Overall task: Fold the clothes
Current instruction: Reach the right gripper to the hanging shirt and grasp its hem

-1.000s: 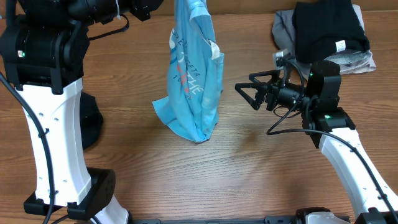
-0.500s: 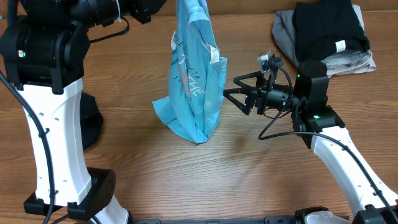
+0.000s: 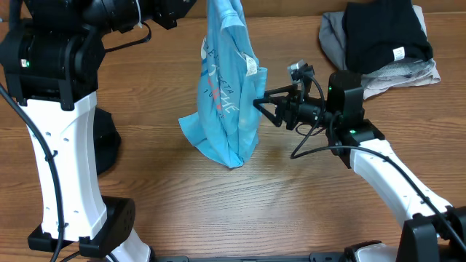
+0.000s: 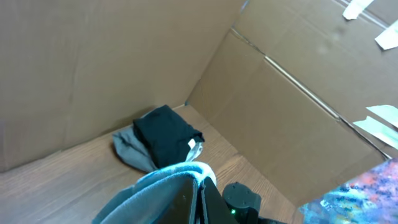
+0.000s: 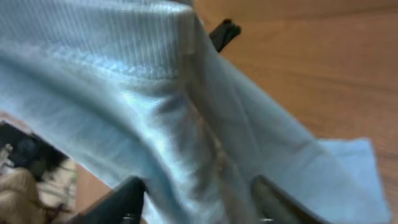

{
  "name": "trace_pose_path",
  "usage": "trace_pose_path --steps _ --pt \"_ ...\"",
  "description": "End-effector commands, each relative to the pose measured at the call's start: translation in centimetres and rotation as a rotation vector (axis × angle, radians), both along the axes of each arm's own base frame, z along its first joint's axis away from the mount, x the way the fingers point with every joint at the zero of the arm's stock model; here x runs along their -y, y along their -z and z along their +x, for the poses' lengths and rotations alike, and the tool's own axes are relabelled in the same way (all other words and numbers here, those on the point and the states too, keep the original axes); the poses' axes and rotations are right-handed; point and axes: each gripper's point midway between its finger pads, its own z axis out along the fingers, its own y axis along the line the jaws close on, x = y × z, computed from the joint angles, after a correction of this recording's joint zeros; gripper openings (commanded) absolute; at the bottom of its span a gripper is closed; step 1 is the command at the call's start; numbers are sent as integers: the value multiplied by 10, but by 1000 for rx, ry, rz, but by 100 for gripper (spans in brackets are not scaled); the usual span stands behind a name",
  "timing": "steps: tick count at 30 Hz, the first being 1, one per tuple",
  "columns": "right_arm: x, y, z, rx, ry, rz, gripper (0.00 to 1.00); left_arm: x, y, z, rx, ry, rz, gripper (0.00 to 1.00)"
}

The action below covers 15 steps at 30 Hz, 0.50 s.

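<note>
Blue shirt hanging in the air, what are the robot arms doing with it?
The left end effector holds the light blue T-shirt up by its top, its bottom resting on the table. The right end effector is at the shirt's side edge, fingers open around the cloth. A black garment lies on a grey garment further back.

The desk (image 3: 306,211) is brown wood with the grain running left to right. A little left of its middle, the lower end of the light blue T-shirt (image 3: 222,142) rests crumpled on the wood, while the rest of it rises off the surface. At the far right corner lies a pile: a black garment (image 3: 382,29) with a white label (image 3: 398,52) on top of a grey garment (image 3: 331,40), which spreads out beneath it. A black rounded base (image 3: 108,149) stands at the left.
</note>
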Motion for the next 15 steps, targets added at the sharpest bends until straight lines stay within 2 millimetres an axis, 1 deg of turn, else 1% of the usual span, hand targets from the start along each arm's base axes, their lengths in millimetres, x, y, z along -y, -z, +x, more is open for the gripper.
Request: trace_pose_path --steps 1,3,4,6,9,11,13,14,15 --pt "-2 -19 7 63 12 19 34 -5 -5 1 57 -51 39 4" --pt "-2 -23 9 71 17 31 9 -11 -1 8 46 -101 57 4" --pt "0 -25 10 62 27 40 4 -14 2 10 46 -120 73 4" --pt "5 -28 12 51 42 51 4 -20 8 16 38 -168 103 4" --pt "11 -37 9 67 28 67 4 -30 15 22 24 -226 135 4" --pt "14 -44 5 81 16 77 4 -33 17 23 18 -236 142 4" --pt "15 -45 5 85 16 78 4 -33 18 22 14 -232 142 4" --pt "15 -45 5 85 17 77 6 -32 18 21 14 -220 138 4" --pt "14 -44 6 82 18 76 17 -31 17 19 13 -211 135 4"
